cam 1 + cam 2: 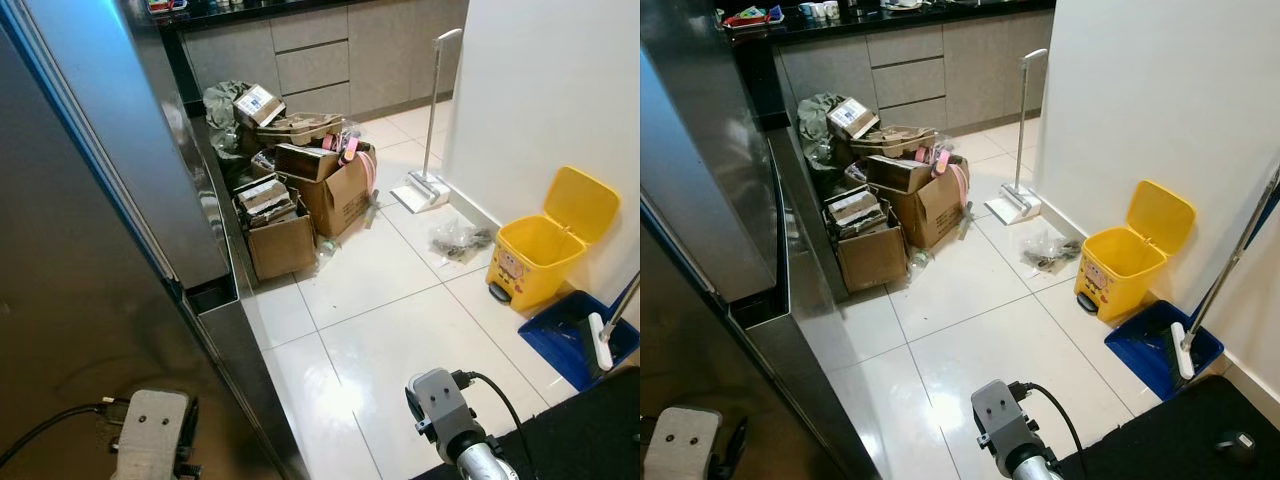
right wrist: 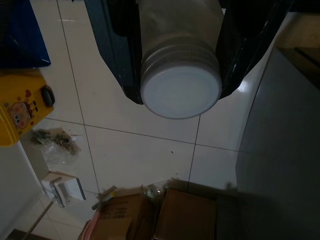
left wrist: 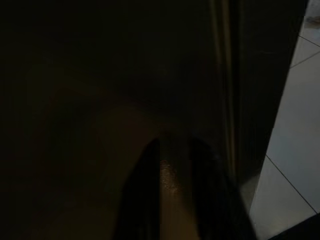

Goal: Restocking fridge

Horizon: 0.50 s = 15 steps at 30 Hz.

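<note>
We have two silver arms: the left arm (image 1: 150, 430) ends in a pale grey block with two small dark screw holes and a black cable; our right arm (image 1: 450, 415) has a grey boxy wrist, ribbed silver joint and looping black cable

White tiled floor (image 1: 400, 330) — grey cabinets (image 1: 330, 55), white wall (image 1: 540, 90).

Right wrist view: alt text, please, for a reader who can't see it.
The right gripper holds a jar with a white screw lid above white floor tiles. Beyond lie cardboard boxes, a yellow bin and the grey fridge side.
</note>
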Available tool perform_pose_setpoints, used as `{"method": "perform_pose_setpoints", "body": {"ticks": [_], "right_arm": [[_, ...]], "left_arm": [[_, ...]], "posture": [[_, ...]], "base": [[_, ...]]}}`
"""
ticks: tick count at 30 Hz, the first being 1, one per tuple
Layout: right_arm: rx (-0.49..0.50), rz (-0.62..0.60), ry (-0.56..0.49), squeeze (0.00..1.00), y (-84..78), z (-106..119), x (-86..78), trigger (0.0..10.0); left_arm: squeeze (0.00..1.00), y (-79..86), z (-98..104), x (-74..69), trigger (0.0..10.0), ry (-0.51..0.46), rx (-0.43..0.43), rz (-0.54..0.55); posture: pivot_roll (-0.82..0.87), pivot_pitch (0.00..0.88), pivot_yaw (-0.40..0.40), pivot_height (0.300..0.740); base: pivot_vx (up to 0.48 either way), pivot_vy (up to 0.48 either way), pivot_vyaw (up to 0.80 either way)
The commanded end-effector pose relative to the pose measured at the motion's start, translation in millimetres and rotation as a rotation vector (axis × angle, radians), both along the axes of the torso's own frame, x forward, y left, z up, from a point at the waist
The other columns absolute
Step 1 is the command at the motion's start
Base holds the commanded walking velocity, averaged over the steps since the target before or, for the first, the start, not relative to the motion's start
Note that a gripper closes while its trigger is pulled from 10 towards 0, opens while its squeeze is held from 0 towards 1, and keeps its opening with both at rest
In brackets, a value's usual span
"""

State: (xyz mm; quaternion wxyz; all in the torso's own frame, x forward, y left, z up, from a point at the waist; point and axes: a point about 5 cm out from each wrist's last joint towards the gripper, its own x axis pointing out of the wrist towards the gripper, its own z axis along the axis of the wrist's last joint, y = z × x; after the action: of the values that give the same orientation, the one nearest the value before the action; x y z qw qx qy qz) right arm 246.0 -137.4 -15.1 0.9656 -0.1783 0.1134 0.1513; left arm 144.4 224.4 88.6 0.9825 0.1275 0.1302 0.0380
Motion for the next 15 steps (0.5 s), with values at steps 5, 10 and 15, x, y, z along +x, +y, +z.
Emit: {"method": "perform_pose_setpoints", "body": {"ticks": [5,10,15], "right_arm": [[0.008,0.019,-0.023,0.00,3.9,3.3,1.3,10.0],[0.011,0.023,-0.027,0.00,6.3,3.8,1.5,10.0],[0.009,0.024,-0.029,0.00,5.6,4.4,2.1,10.0]], "left_arm": [[0.00,-19.4,14.8,12.2,0.0,-0.029,-0.098,-0.082],[0.00,-50.9,27.3,26.9,0.0,-0.067,-0.233,-0.203],[0.00,-51.2,35.1,39.2,10.0,-0.125,-0.202,-0.143]], "posture": [[-0.06,0.037,0.038,0.740],[-0.06,0.039,0.033,0.740],[-0.06,0.040,0.030,0.740]], "base": [[0.000,0.000,0.00],[0.000,0.000,0.00],[0.000,0.000,0.00]]}}
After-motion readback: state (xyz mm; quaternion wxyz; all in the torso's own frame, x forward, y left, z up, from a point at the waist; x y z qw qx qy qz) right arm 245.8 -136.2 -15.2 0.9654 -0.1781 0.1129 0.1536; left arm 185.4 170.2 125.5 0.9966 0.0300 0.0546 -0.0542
